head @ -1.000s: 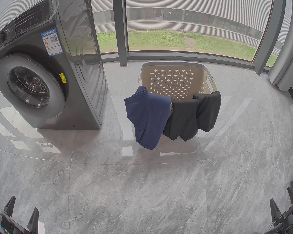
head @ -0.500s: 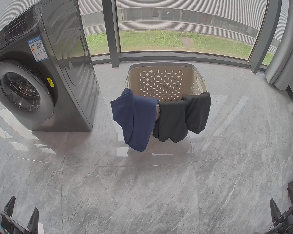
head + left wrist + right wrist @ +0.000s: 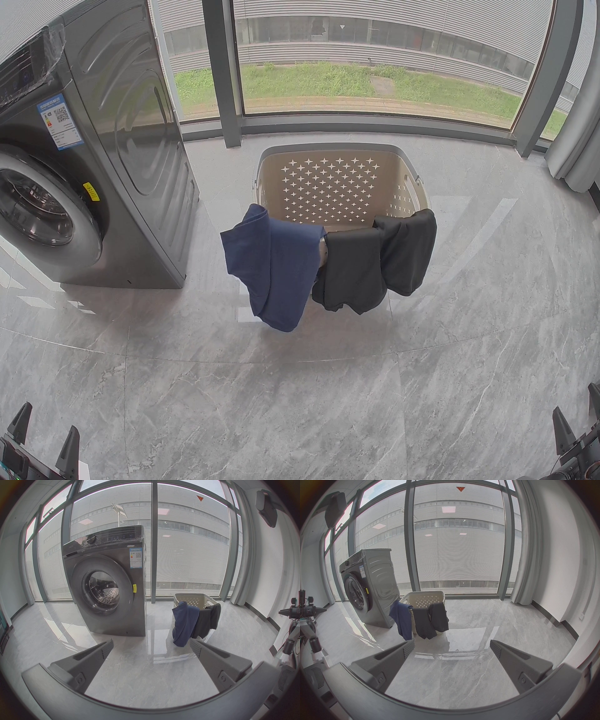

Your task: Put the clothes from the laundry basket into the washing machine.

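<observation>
- The left end effector [image 3: 45, 431] and the right end effector [image 3: 575, 407] hang low over the floor [image 3: 262, 400]. The fingers of both are spread wide and nothing is between them.
- Well ahead of both, about midway between their lines, stands the laundry basket [image 3: 337, 181]. The clothes are draped over its near rim, on the side facing the end effectors.
- A blue garment [image 3: 275, 275] hangs on the left end effector's side. Dark garments [image 3: 369, 265] hang beside it, nearer the right end effector, and they appear to overlap each other.
- The fabric looks light, limp and unbreakable. It would likely sag and trail when lifted, and a loose end could catch on the rim or drag across the floor.
- The best hold appears to be the bunched fold where each piece crosses the rim. A pinch there gathers several layers, whereas the thin hanging hem could slip out of a grip.
- The washing machine [image 3: 125, 156] stands farther off, ahead of the left end effector and beside the basket. Its round door [image 3: 37, 212] appears shut.
</observation>
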Controlling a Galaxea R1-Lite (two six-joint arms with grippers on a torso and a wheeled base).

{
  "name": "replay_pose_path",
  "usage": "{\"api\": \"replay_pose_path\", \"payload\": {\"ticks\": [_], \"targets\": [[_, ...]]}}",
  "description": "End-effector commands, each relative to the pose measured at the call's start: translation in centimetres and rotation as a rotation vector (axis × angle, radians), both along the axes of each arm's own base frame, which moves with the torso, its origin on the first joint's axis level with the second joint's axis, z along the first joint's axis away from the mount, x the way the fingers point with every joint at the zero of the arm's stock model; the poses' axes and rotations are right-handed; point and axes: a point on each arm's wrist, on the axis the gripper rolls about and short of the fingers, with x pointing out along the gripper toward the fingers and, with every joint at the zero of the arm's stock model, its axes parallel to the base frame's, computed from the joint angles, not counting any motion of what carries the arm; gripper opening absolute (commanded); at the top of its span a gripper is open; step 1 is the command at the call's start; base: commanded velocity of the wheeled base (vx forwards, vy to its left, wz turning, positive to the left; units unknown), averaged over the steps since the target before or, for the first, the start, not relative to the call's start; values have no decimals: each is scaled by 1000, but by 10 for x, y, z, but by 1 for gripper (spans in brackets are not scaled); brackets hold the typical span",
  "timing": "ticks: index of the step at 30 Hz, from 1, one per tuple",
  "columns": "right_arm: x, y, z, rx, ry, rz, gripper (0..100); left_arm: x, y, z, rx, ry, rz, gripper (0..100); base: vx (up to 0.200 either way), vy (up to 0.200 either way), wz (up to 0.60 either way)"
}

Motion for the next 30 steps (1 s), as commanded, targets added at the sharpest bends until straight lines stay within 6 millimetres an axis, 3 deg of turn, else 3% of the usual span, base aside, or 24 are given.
{"api": "replay_pose_path", "payload": {"ticks": [1, 7, 13, 25, 30], "targets": [[0, 0, -5, 0, 0, 1, 100, 0, 0, -5, 0, 2, 0, 100, 200, 0, 0], [0, 0, -5, 0, 0, 1, 100, 0, 0, -5, 0, 3, 0, 100, 0, 0, 0], [0, 0, -5, 0, 0, 1, 100, 0, 0, -5, -2, 2, 1, 100, 0, -200, 0], [0, 0, -5, 0, 0, -1, 100, 0, 0, -5, -2, 2, 1, 100, 0, 0, 0], [0, 0, -5, 0, 0, 1, 100, 0, 0, -5, -2, 2, 1, 100, 200, 0, 0]]}}
